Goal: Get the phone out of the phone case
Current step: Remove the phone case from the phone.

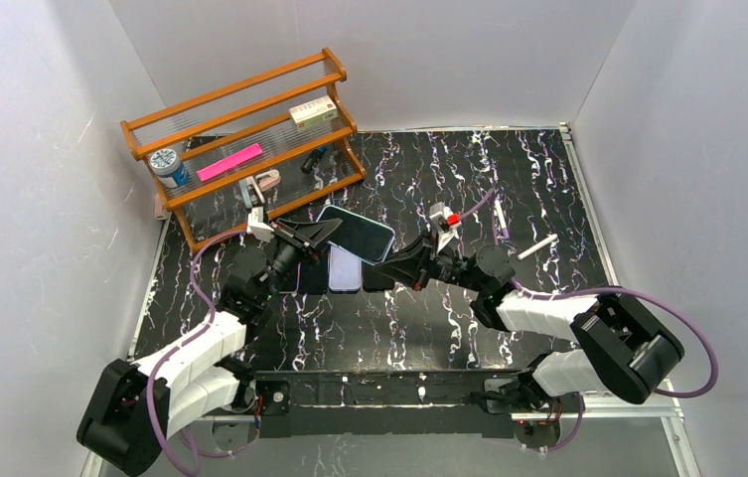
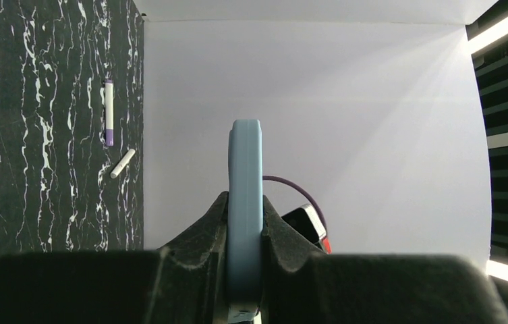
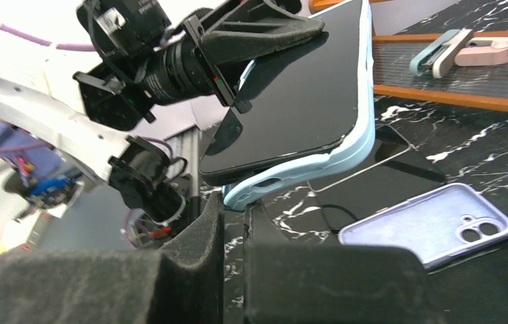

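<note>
Your left gripper (image 2: 245, 202) is clamped flat across one end of the phone case (image 2: 245, 155). Your right gripper (image 3: 235, 208) has its jaws pinched nearly together on the opposite corner, where the lip stands proud of the phone (image 3: 298, 101). The phone hangs above the table between the arms, long axis gripper to gripper, screen up. I'd peel along that line.

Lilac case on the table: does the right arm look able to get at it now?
Probably yes. The lilac case lies uncovered close beside the right gripper. But that gripper is at the corner of the blue case, which the left gripper holds up.
</note>
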